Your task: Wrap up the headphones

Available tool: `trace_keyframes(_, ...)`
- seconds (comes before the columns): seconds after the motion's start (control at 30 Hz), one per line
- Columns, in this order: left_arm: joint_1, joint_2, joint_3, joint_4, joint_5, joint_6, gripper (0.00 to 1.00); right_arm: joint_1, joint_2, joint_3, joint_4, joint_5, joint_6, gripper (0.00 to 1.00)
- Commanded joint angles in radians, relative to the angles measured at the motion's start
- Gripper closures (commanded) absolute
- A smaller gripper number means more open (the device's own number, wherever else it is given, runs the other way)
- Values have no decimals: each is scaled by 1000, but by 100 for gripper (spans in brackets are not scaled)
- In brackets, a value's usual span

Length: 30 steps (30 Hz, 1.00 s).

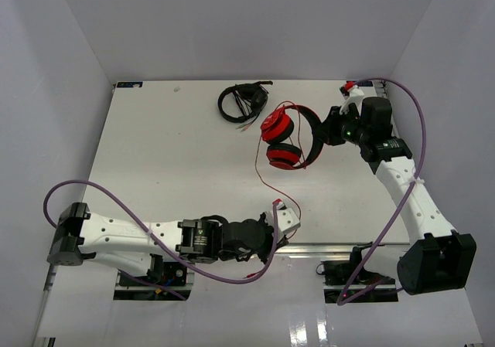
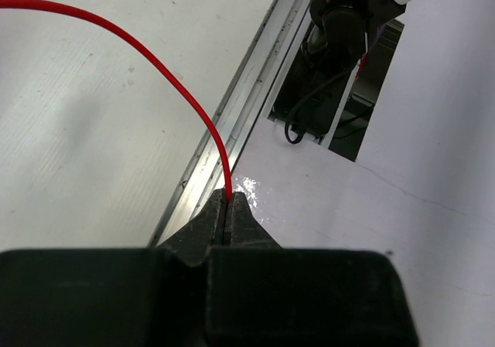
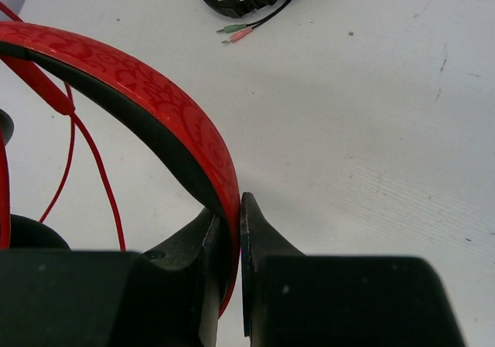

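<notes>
The red headphones (image 1: 282, 137) hang above the back middle-right of the table, ear cups stacked, headband arching right. My right gripper (image 1: 326, 127) is shut on the headband (image 3: 166, 115), which is red outside and black inside. The thin red cable (image 1: 261, 173) runs from the cups down toward the near edge. My left gripper (image 1: 286, 222) is shut on the cable (image 2: 166, 76) near its far end, at the table's front rail. The cable comes out of the closed fingertips (image 2: 241, 208) and curves up and left.
All-black headphones (image 1: 240, 101) with a coiled cable and small plugs (image 3: 236, 32) lie at the back centre, just left of the red ones. The metal front rail (image 2: 224, 142) and the right arm's base (image 2: 340, 30) are close to my left gripper. Grey walls enclose the table.
</notes>
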Motion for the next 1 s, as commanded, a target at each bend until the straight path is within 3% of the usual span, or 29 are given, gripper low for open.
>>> trace_keyframes(0.0, 26, 74, -13, 216, 71, 2, 100, -6, 40, 85, 44, -64, 135, 92)
trace_keyframes(0.17, 59, 276, 65, 329, 149, 47, 100, -8, 97, 142, 34, -55, 181, 92)
trace_keyframes(0.4, 69, 444, 158, 393, 274, 26, 100, -12, 115, 141, 45, 36, 178, 92)
trace_keyframes(0.97, -13, 436, 162, 406, 366, -17, 100, -18, 265, 193, 57, 344, 220, 92)
